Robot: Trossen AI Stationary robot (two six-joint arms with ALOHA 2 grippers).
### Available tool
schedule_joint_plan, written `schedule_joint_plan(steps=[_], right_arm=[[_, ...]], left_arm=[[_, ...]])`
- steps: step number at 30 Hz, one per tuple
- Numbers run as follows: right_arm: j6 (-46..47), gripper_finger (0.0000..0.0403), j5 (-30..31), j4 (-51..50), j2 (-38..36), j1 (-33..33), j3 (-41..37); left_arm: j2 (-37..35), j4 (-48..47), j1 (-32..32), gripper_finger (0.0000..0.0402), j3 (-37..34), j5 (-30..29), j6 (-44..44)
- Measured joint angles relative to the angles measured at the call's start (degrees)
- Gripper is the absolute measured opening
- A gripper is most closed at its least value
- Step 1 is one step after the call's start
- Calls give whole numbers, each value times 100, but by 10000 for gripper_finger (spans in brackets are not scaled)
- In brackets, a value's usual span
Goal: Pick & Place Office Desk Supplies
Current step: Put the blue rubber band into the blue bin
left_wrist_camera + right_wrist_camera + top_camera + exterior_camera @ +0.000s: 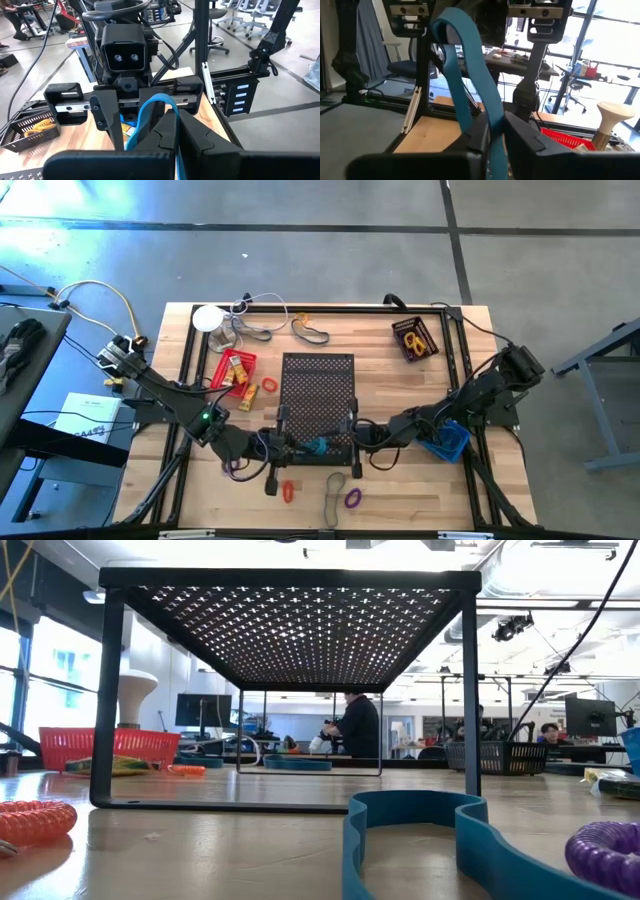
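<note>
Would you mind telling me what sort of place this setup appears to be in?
Most likely an open-plan office or lab workspace: a wooden table stands on a concrete floor, and behind it are monitors, office chairs and a seated person.

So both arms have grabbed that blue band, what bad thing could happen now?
1. The left tool and the right tool are both clamped on the same blue band. If they move apart, it may stretch and snap out of one grip.
2. They meet above the black mesh stand, so the band or a tool might catch on its edge.
</note>
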Motion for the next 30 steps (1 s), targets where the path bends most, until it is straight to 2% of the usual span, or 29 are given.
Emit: schedule_joint_plan(steps=[2,4,11,16,19,25,30], right_arm=[[-69,17,0,-2,0,0,0],[-138,6,7,-1,0,0,0],[-157,3,18,1,0,0,0],[-173,3,20,-6,0,0,0],[-175,3,19,-48,0,0,0],[-282,3,89,-270,-2,86,0],[-732,3,1102,-602,-116,426,0]], left_arm=[[0,-2,0,1,0,-2,-2],[0,-2,0,1,0,-4,1],[0,-84,-2,1,0,-17,19],[3,-110,-2,5,0,-17,506],[13,-111,-2,27,0,-17,665],[122,-129,-21,95,2,-17,797],[307,-181,-86,141,2,-115,795]])
